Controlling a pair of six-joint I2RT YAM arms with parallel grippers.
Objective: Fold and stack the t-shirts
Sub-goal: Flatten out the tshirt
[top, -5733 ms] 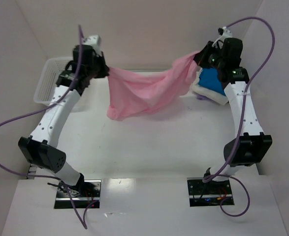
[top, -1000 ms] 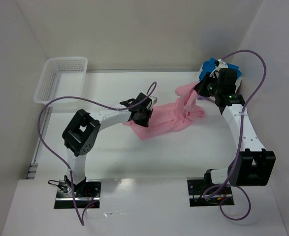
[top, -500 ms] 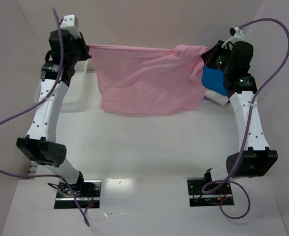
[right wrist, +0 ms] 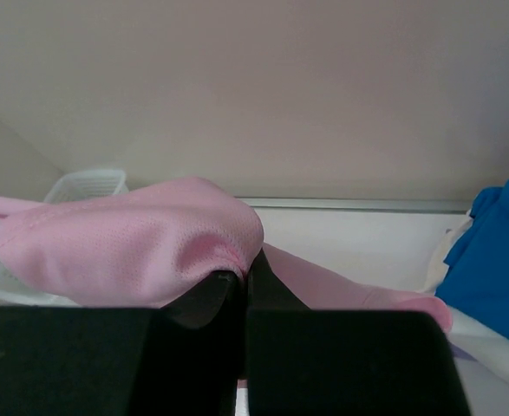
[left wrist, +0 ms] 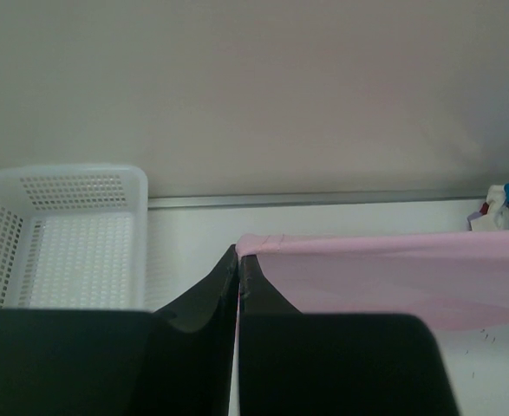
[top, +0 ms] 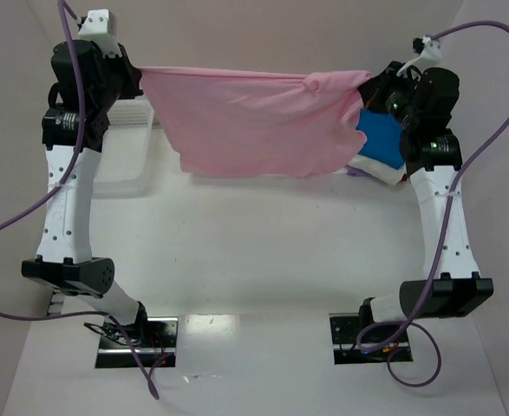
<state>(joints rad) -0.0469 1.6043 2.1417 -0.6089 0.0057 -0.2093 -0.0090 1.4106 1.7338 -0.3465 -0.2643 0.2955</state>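
Now the light pink t-shirt point(top: 254, 130) is held up in the air, spread as a sheet between the two grippers. The left gripper point(top: 131, 80) is closed on one upper corner: in its wrist view the jaws are pressed together on the thin hem, and the cloth runs off flat and taut to the right of them. The right gripper point(top: 377, 88) is closed on the other end, where a bunched lump of cloth bulges above and to the left of its jaws. Below both pairs of jaws the shirt hangs free over the table point(top: 254, 260). The bright blue t-shirt point(top: 380, 139) is seen to the right of the right jaws, lying on the white t-shirt point(top: 382, 172). The mesh basket point(top: 137, 113) is found to the left of the left jaws. The step in hand is judged to be the spreading of the pink shirt before it is laid flat. For the next move, both grippers probably must be lowered together with the same spacing, so that the lower edge is set down first; the bunch at the right jaws may give an uneven edge.
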